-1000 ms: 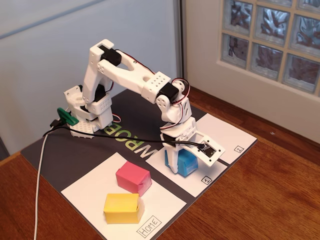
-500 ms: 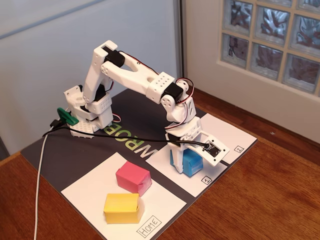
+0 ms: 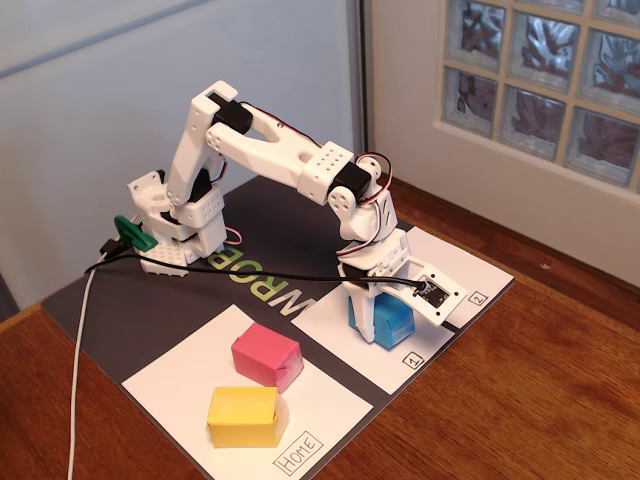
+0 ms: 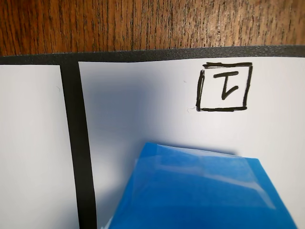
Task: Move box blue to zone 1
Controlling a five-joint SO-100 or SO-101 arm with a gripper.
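The blue box sits on the white zone 1 sheet, near its boxed "1". The gripper is down over the box, fingers either side; whether it is clenched I cannot tell. Pink block and yellow block rest on the Home sheet.

The blue box is bright, glossy blue; in the wrist view pale reflections streak its wrapping. Zone 1 is plain white paper with a black hand-drawn boxed "1". Zone 2 is white too. The Home sheet is white with black lettering in a box. The pink block is a deep rose; the yellow block is lemon yellow. The mat is charcoal with white and green letters. The arm is white with black motors and a green clamp. The table is reddish-brown wood, grain streaked.
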